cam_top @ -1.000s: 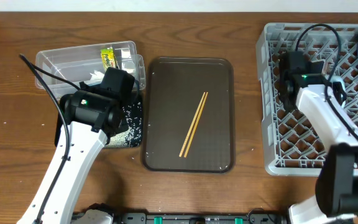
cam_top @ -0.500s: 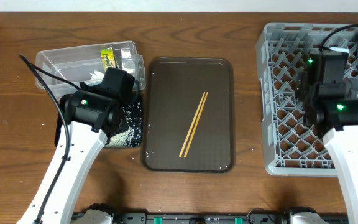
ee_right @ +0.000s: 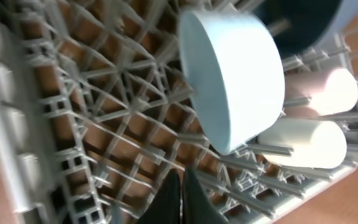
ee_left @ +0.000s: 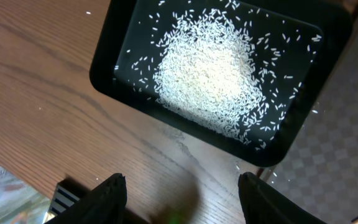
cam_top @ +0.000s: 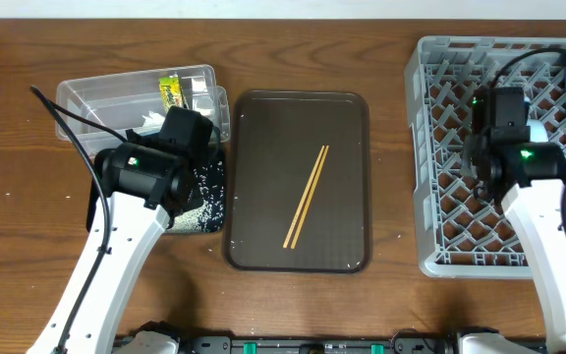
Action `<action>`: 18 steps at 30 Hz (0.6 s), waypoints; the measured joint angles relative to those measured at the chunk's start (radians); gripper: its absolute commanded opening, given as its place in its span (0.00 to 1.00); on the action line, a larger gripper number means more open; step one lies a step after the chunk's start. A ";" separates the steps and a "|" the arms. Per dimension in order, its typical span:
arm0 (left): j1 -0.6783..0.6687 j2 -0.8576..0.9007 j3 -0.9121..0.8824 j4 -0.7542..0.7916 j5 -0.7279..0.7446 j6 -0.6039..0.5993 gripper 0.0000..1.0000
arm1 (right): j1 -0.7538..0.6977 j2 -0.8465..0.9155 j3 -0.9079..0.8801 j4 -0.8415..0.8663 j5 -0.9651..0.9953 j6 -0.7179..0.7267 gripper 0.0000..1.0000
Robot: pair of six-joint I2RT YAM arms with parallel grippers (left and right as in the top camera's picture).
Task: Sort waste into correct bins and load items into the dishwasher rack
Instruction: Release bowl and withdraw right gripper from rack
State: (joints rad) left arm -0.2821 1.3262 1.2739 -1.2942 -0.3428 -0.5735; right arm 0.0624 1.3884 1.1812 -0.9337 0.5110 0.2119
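1. Only the overhead view takes in the whole worktop [cam_top: 28, 216]. It shows the clear tub [cam_top: 96, 98] at the far left and the dark brown serving tray [cam_top: 263, 197] in the middle. The grey dishwasher rack [cam_top: 440, 147] stands at the right.
2. In that view the tub holds the yellow-green snack wrapper [cam_top: 170, 89] and crumpled white tissue [cam_top: 150, 120]. The chopsticks [cam_top: 306, 197] lie slanted, side by side, on the serving tray.
3. The left arm covers most of the black tray [cam_top: 209, 192] from above. The left wrist view shows most of it, with a heap of rice grains [ee_left: 210, 81] in its middle and loose grains scattered toward its walls.
4. The left jaws hang above the near edge of the black tray, spread apart with nothing between them.
5. The right wrist view best shows the rack's load. A light-blue bowl [ee_right: 232, 81] stands on edge, with a dark-blue bowl [ee_right: 306, 25] behind it. A pinkish cup [ee_right: 328, 90] and a white cup [ee_right: 303, 143] lie just beside it.
6. The right jaws are pressed tight together over the rack's lattice, empty.
7. Counts:
   - two chopsticks
   - two bowls
   - two cups
   - one wrapper
   - one tub
   - one black tray
   - one serving tray
   - one rack
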 measured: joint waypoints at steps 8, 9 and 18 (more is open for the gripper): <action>0.000 0.000 0.000 0.002 0.000 0.000 0.61 | -0.090 0.005 0.000 -0.071 0.046 0.076 0.01; 0.000 0.000 0.000 0.002 0.000 0.000 0.61 | -0.104 0.005 0.000 -0.072 0.047 0.082 0.01; 0.000 0.000 0.000 0.004 0.000 0.000 0.61 | -0.132 0.013 0.000 -0.055 0.050 0.096 0.02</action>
State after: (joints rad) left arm -0.2821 1.3262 1.2739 -1.2903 -0.3431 -0.5732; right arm -0.0700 1.4014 1.1809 -0.9890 0.5613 0.3077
